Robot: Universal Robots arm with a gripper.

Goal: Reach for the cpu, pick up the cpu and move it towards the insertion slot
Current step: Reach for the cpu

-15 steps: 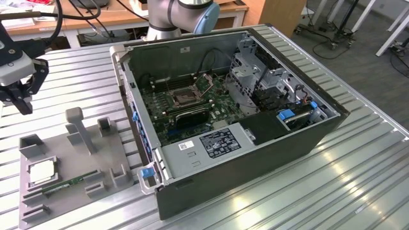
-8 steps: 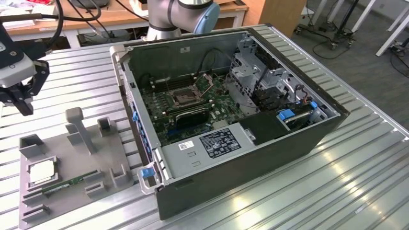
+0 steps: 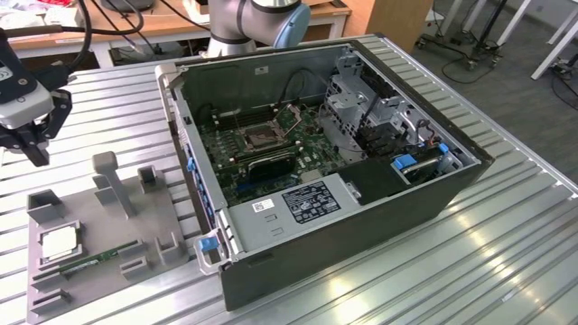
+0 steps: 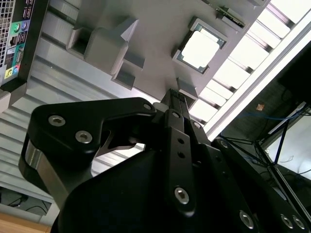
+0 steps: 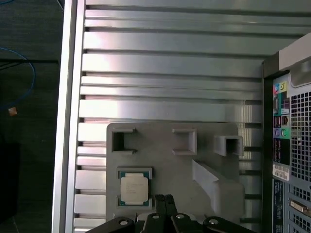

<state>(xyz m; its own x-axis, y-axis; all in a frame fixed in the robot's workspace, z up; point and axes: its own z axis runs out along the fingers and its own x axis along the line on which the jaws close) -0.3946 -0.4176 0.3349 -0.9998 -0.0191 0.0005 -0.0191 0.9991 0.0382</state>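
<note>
The cpu (image 3: 59, 242) lies flat in a near pocket of the grey holder (image 3: 86, 213); it is likely light, stiff and fragile, best pinched by opposite edges. Beyond it the gripper (image 3: 38, 159) hovers, its 2 fingers (image 5: 158, 201) seemingly pressed together and empty. The insertion slot (image 3: 262, 139) sits farther off, toward the exterior view's right.

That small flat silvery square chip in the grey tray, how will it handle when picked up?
The silvery square chip looks thin and flat, so probably stiff and light. Its smooth metal face may be slippery. Lying flat, it shouldn't roll.
</note>
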